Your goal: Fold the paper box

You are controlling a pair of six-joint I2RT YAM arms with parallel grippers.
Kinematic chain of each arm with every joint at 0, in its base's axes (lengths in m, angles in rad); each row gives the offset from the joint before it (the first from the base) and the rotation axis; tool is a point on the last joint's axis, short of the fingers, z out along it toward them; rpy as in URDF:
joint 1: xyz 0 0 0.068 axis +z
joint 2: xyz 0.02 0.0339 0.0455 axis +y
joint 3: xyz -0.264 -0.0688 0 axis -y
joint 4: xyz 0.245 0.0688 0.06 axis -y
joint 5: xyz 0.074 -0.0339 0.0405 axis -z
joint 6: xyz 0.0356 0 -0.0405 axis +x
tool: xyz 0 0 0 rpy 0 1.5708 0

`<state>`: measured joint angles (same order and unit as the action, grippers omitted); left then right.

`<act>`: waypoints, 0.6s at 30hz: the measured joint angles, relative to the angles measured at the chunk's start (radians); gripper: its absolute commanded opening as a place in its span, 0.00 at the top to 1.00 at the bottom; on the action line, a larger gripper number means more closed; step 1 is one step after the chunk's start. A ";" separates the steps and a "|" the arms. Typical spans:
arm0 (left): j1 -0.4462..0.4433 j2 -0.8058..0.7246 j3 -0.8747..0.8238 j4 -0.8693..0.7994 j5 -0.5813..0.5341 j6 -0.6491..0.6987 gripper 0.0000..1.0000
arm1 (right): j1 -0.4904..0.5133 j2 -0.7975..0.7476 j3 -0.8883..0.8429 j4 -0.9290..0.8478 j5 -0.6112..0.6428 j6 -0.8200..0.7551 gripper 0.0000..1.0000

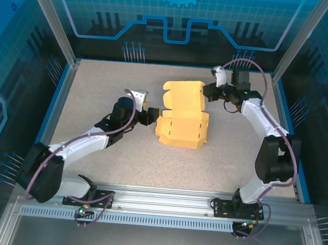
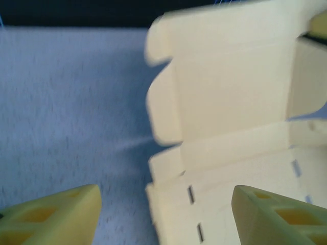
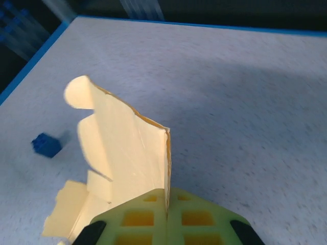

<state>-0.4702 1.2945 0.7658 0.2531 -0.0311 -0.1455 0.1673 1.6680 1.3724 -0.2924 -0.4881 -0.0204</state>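
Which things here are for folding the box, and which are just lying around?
For the job: paper box; right gripper, pinching its raised flap; left gripper, open at its edge.
Just lying about: small blue object on the table.

Pale yellow die-cut card paper box (image 1: 182, 117) sits mid-table on the speckled grey tabletop (image 1: 98, 94). Its flat panel is at 6 o'clock and its rear panel stands raised at 12. Left gripper (image 1: 151, 117) is just beside the box's edge at 9 o'clock. Right gripper (image 1: 207, 92) is at the box's 2 o'clock, with the raised panel's edge between its fingers (image 3: 138, 219).
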 measured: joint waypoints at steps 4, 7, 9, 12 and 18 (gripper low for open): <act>0.000 -0.022 0.164 -0.113 0.060 0.184 0.30 | 0.076 -0.024 0.059 -0.079 -0.056 -0.116 1.00; 0.000 -0.002 0.293 -0.227 0.098 0.331 0.30 | 0.112 -0.045 0.079 -0.127 -0.100 -0.180 1.00; 0.000 0.026 0.373 -0.305 0.115 0.412 0.29 | 0.126 -0.058 0.084 -0.145 -0.127 -0.211 1.00; 0.000 0.086 0.495 -0.436 0.153 0.518 0.29 | 0.133 -0.072 0.092 -0.173 -0.164 -0.248 1.00; 0.000 0.210 0.687 -0.681 0.271 0.633 0.35 | 0.133 -0.085 0.107 -0.214 -0.232 -0.307 1.00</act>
<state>-0.4702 1.5047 1.4525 -0.4274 0.2401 0.4877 0.3004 1.5833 1.4796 -0.5064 -0.7197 -0.3275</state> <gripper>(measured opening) 0.675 0.053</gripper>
